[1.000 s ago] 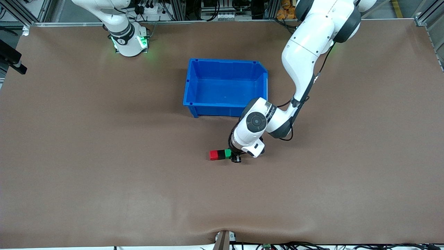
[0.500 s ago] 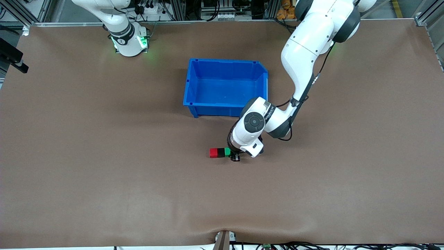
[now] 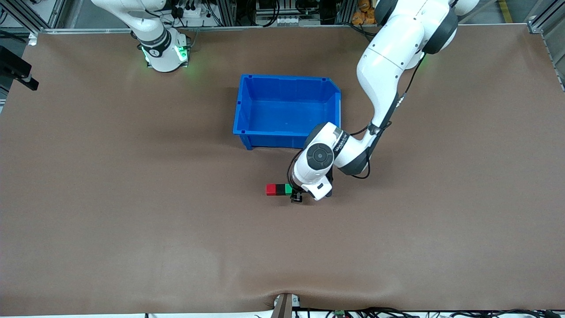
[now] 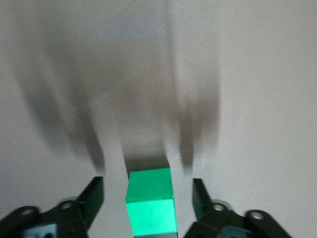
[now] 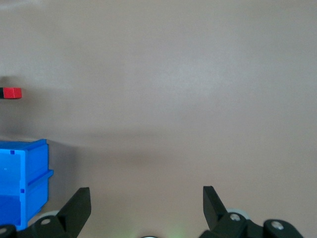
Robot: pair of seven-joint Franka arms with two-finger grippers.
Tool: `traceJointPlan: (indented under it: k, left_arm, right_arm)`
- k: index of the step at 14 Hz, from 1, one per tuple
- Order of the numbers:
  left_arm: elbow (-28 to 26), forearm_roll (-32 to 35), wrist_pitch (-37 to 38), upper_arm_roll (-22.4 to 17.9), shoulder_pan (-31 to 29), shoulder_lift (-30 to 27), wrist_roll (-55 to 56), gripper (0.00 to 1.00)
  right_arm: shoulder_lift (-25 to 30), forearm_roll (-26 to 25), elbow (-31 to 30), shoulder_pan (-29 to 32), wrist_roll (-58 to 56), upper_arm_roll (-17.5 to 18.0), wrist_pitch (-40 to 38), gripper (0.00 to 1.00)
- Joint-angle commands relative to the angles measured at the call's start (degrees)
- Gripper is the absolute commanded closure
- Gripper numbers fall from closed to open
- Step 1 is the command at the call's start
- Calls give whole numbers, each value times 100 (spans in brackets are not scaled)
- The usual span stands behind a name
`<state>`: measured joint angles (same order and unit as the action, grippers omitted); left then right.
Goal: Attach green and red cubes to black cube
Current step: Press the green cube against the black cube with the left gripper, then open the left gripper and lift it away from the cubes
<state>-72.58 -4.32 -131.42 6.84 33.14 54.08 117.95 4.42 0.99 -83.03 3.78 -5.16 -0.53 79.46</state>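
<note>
Released just now, green cube sits between left gripper's parted fingers, untouched

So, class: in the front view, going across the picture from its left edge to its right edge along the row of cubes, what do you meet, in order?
Red cube → black cube → green cube → left gripper.

Three cubes joined in a row

I am seeing the red cube, black cube and green cube sitting flat on the table, touching, black between them, nearer the front camera than the bin.
</note>
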Motion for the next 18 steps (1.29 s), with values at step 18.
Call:
traceJointPlan:
  k: [18]
  left_arm:
    - [-248,353,4299,-51,-2460,-3737,-7844,0]
  right_arm:
    - [15,86,-2,88,-46,-8,-132,0]
